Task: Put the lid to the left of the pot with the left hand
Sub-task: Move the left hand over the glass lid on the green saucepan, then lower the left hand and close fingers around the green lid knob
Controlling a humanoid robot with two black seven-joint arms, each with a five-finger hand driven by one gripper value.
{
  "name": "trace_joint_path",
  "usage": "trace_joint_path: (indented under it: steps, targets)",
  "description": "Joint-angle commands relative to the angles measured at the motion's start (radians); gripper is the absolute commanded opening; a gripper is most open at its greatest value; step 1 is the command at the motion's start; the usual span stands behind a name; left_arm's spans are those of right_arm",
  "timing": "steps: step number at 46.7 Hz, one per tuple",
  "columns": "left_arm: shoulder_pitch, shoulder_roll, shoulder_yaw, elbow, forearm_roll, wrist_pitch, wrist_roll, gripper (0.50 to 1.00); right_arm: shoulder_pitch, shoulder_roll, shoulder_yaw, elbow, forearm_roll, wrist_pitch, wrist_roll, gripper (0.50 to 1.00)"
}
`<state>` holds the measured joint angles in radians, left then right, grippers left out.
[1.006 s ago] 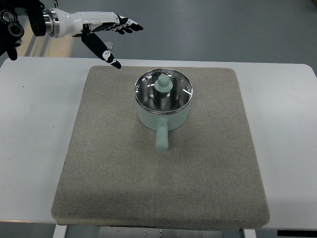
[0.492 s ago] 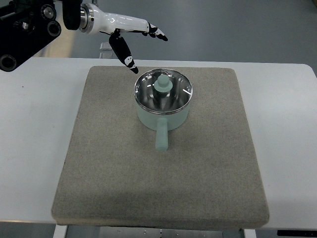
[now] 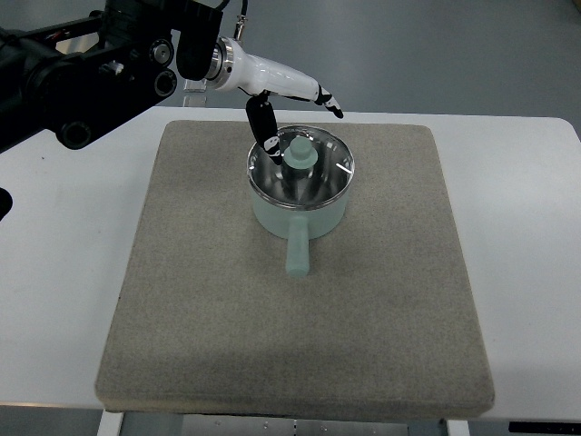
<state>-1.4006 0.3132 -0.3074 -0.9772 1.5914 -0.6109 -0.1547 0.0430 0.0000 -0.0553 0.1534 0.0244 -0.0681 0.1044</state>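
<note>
Barely begun: lid [image 3: 300,169] sits on pot [image 3: 299,211], unlifted. Left hand [image 3: 281,91] above knob [image 3: 300,151], fingers apart, gripping nothing. Grasping, lifting, placing on mat [image 3: 191,272] all remain.

no legible text or labels

The left arm [image 3: 91,73] runs off the frame at 10 o'clock, so its upper part is cut off. Its hand [image 3: 277,95] covers the pot's [image 3: 300,213] rim at 11 o'clock, and whether the thumb touches the lid [image 3: 300,168] can't be told. The stand under the table [image 3: 54,272] is cropped at 6 o'clock.
</note>
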Motion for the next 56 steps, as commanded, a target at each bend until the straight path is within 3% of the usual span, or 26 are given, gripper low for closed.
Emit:
trace_joint_path:
  steps: [1,19,28,34,42,45,56]
  targets:
    - [0.003,-0.02,0.004,0.012,0.065,0.0,0.007,0.969,0.0,0.0,0.0,0.0,0.0,0.001,0.0,0.921]
    - [0.006,-0.045,0.002,0.025,0.105,0.0,0.007,0.939,0.0,0.0,0.0,0.0,0.0,0.001,0.0,0.921]
    - [0.002,-0.043,0.002,0.015,0.105,0.0,0.007,0.829,0.0,0.0,0.0,0.0,0.0,0.001,0.0,0.921]
    - [0.0,-0.045,0.002,0.014,0.105,0.0,0.006,0.782,0.0,0.0,0.0,0.0,0.0,0.001,0.0,0.921]
    - [0.002,-0.043,0.004,0.012,0.105,0.0,0.006,0.774,0.0,0.0,0.0,0.0,0.0,0.001,0.0,0.921]
    - [0.002,-0.043,0.004,0.012,0.105,0.0,0.006,0.748,0.0,0.0,0.0,0.0,0.0,0.001,0.0,0.921]
    - [0.0,-0.042,0.004,0.012,0.105,0.0,0.006,0.746,0.0,0.0,0.0,0.0,0.0,0.001,0.0,0.921]
